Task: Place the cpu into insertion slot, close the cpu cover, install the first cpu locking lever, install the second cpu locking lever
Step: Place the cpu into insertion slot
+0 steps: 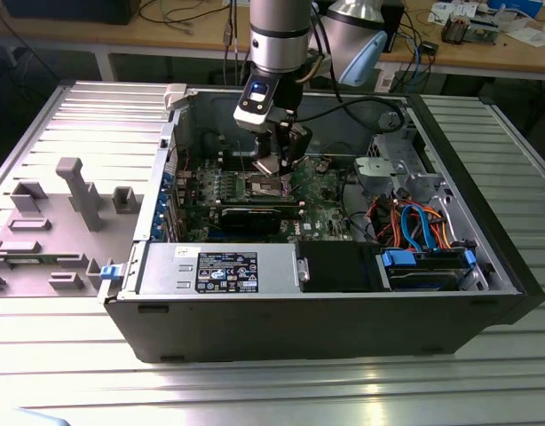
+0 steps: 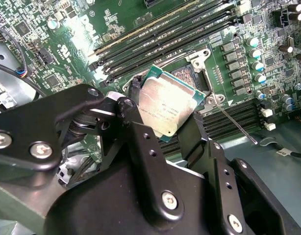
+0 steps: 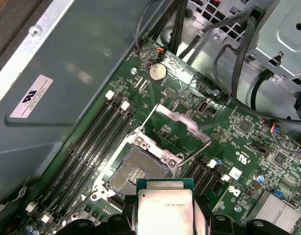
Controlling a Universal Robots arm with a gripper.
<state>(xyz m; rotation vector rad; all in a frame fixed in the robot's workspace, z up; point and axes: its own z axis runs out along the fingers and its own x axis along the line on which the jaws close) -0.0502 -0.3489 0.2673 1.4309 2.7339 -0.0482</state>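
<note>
The cpu [image 3: 164, 210], a small square chip with a silvery top, hangs tilted between the black fingers [image 2: 192, 134] of my gripper [image 2: 165, 115], which is shut on it. It hovers just beside and above the insertion slot [image 3: 134, 171], whose dark contact field lies bare. The cpu cover [image 3: 189, 126], a silvery frame with a square window, is swung open beyond the slot. A thin locking lever [image 2: 236, 125] stands free beside the socket. In the exterior view my gripper [image 1: 274, 164] hangs inside the open computer case over the slot [image 1: 265, 186].
Long black memory slots [image 3: 91, 147] flank the socket. A black memory module stands toward the front, and a grey drive cage [image 1: 392, 173] with coloured cables [image 1: 414, 222] is at the exterior view's right. Case walls [image 1: 255, 319] surround the board. Grey fixtures [image 1: 77, 191] stand outside.
</note>
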